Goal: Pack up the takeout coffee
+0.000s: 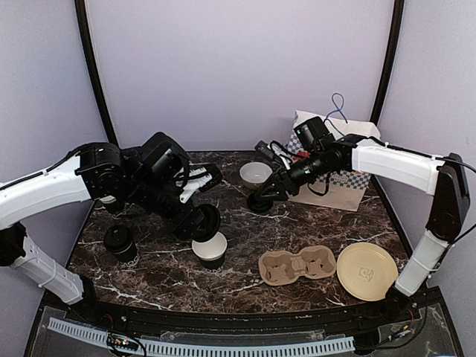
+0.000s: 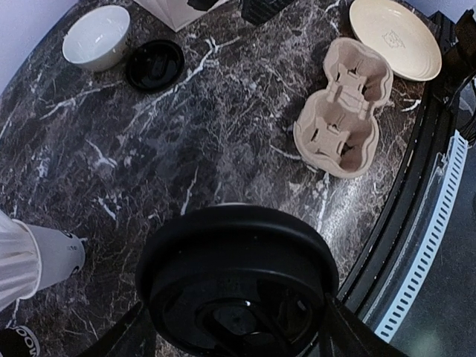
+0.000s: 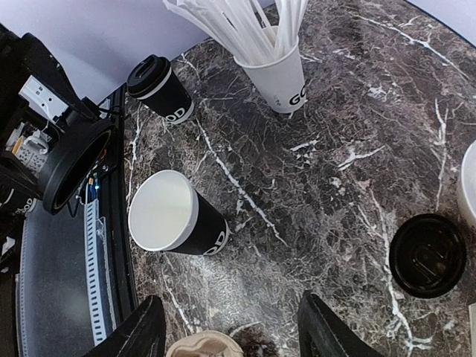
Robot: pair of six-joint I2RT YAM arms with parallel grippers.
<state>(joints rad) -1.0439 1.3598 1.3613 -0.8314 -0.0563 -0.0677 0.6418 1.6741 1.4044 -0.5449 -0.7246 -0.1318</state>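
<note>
While left hand (image 2: 236,335) grips lid (image 2: 238,275) | right hand (image 3: 234,331) spread, empty | cup (image 3: 175,223) uncovered

Takeout coffee, four pieces.
1. Open cup (image 3: 175,221): black paper with white lettering, white inside, no lid; upright, front centre.
2. Lidded cup (image 3: 160,88): same black paper, round black plastic lid pressed on; upright, to the left of the open cup and apart from it.
3. Held lid (image 2: 238,286): round, black, raised and tilted near the open cup, clamped at its rim by the left gripper (image 2: 236,338).
4. Loose lid (image 3: 428,255): round, black, lying flat at the far side, well apart from both cups.
</note>
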